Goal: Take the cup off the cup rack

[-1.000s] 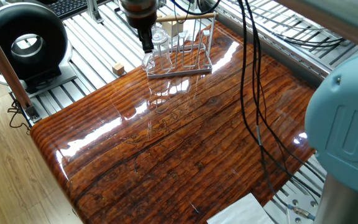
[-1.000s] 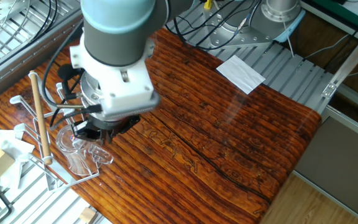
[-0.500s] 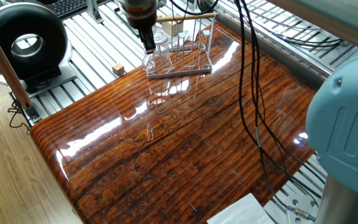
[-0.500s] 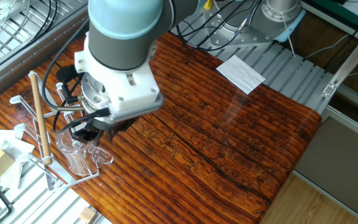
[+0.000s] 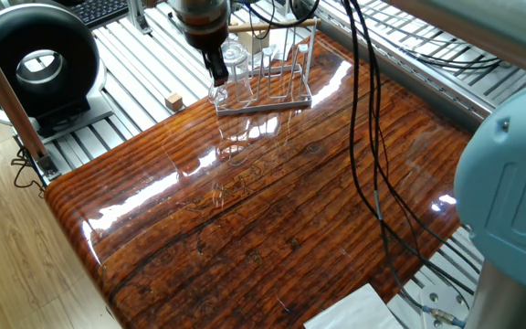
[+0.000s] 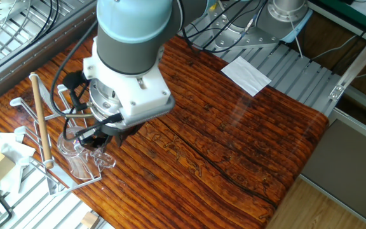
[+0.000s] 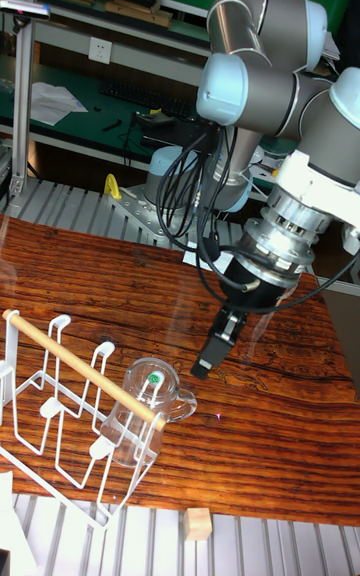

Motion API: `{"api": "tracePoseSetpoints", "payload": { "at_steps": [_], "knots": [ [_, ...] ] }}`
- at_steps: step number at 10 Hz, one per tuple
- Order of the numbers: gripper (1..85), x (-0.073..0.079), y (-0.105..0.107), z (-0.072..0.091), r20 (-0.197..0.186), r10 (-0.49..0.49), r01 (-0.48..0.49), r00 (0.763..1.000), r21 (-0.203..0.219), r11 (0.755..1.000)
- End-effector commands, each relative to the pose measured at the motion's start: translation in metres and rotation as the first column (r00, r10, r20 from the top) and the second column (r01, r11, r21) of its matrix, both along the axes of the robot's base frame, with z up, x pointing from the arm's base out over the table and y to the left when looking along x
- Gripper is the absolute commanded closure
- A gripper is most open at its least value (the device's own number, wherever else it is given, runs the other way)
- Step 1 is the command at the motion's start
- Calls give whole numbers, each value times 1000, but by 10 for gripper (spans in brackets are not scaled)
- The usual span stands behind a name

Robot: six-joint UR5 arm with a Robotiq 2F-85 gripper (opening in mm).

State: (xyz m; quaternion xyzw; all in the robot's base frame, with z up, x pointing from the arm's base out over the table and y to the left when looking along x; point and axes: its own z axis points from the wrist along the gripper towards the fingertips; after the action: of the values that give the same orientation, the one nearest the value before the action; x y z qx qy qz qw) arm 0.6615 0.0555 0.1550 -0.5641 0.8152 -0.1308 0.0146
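The clear cup (image 7: 138, 418) hangs tilted on the cup rack (image 7: 60, 406), just under the rack's pale wooden dowel (image 7: 70, 358). It also shows at the rack's near end as the cup (image 6: 76, 156) and, faintly, the cup (image 5: 231, 73). My gripper (image 7: 205, 364) hangs just above and to the right of the cup's base, apart from it. In the other fixed view the gripper (image 6: 96, 135) shows dark fingers spread by the cup's upturned base and handle with nothing between them. The gripper (image 5: 215, 68) sits at the left end of the cup rack (image 5: 277, 91).
The rack stands at a corner of the glossy wooden table (image 5: 272, 210). A small wooden block (image 5: 173, 100) lies on the metal slats beside it. A black ring-shaped device (image 5: 35, 55) and a copper post (image 5: 7, 82) stand nearby. Cables (image 5: 368, 137) hang over the table, and white paper (image 6: 246, 74) lies at the far end.
The arm has turned its wrist, with the fingers staying by the cup's upturned base. The cup and rack have not moved.
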Motion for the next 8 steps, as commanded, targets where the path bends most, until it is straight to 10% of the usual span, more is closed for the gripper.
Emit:
{"api": "tracePoseSetpoints", "payload": {
  "at_steps": [1,8],
  "knots": [
    [453,3,1,-4,2,14,-14,1000,0,1000],
    [427,36,-5,-1,-33,148,-149,988,-39,988]
  ]
}}
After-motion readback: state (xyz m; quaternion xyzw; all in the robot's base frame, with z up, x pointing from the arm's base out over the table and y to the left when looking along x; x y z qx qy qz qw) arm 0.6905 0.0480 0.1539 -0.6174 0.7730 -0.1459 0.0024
